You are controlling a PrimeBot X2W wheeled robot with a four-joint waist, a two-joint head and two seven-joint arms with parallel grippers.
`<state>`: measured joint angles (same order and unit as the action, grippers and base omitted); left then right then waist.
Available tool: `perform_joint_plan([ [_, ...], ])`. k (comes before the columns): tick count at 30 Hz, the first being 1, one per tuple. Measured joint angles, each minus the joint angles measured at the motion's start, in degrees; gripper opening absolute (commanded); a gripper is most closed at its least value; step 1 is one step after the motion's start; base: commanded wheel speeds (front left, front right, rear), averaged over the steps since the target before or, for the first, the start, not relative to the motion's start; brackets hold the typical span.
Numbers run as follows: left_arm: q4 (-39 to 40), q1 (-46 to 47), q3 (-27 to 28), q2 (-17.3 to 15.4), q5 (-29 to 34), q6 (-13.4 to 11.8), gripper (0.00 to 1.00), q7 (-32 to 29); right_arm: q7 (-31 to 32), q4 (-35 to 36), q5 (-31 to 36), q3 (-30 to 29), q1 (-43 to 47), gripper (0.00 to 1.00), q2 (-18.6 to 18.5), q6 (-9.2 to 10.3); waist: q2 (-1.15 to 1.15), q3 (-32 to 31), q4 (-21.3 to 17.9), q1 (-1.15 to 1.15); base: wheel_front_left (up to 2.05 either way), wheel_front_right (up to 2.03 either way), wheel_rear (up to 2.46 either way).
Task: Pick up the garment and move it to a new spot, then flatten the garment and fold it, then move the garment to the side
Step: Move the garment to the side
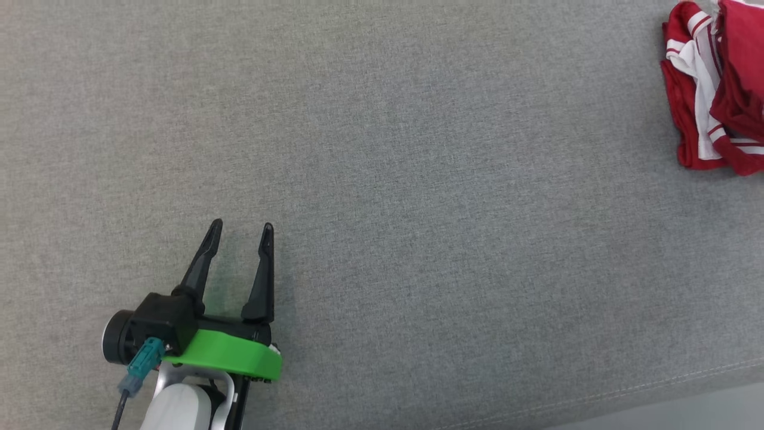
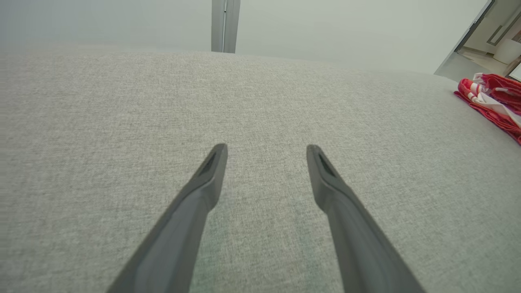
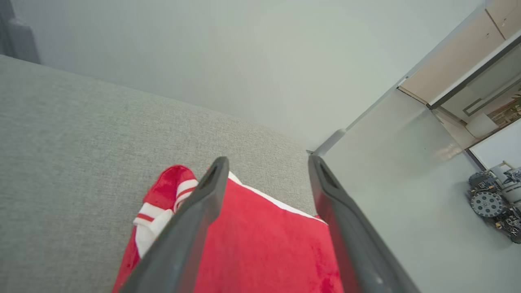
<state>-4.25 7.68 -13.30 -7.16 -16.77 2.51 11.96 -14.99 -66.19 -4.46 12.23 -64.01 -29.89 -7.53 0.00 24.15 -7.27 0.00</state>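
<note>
The red garment with white striped trim lay folded near the right edge of the grey, coarse-woven worktop. The right tool hung over it, its tapered dark fingers spread and gripping nothing. The left tool stood open, well apart from the garment.

Bright, even, soft light.
Faint, diffuse shadow just right of the left gripper; sharp in the head view; bowed at the edges and soft near the lens in both wrist views.
</note>
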Motion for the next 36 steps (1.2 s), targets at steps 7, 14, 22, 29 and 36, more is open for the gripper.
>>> perform_joint_plan([
  [7,-1.7,0.3,2.3,0.6,-2.2,-0.6,1.00,1.3,0.0,10.4,-0.2,-0.3,5.3,1.00,4.8,0.00,0.00,-3.6,0.2,0.00,0.00,0.00,0.00],
  [14,-5.0,0.2,6.2,1.3,-4.6,-2.3,1.00,2.7,-0.1,19.9,-4.1,1.6,14.3,1.00,8.1,0.00,0.00,-8.8,0.9,0.00,0.00,0.00,0.00],
  [22,-7.0,-3.3,9.8,2.8,-6.3,-3.2,1.00,3.0,-0.1,29.3,-7.1,0.9,27.0,1.00,13.3,0.00,0.00,-15.8,2.3,0.00,0.00,0.00,0.00],
  [29,-6.5,-7.2,11.3,3.8,-6.0,-3.2,1.00,3.1,-0.1,37.0,-8.4,-3.1,38.7,1.00,19.8,0.00,0.00,-21.3,4.4,0.00,0.00,0.00,0.00],
  [36,-6.5,-9.4,11.0,4.1,-4.5,-2.8,1.00,3.1,-0.1,46.4,-4.8,-11.1,51.4,1.00,26.4,0.00,0.00,-24.2,7.5,-0.01,0.00,0.00,0.00],
])
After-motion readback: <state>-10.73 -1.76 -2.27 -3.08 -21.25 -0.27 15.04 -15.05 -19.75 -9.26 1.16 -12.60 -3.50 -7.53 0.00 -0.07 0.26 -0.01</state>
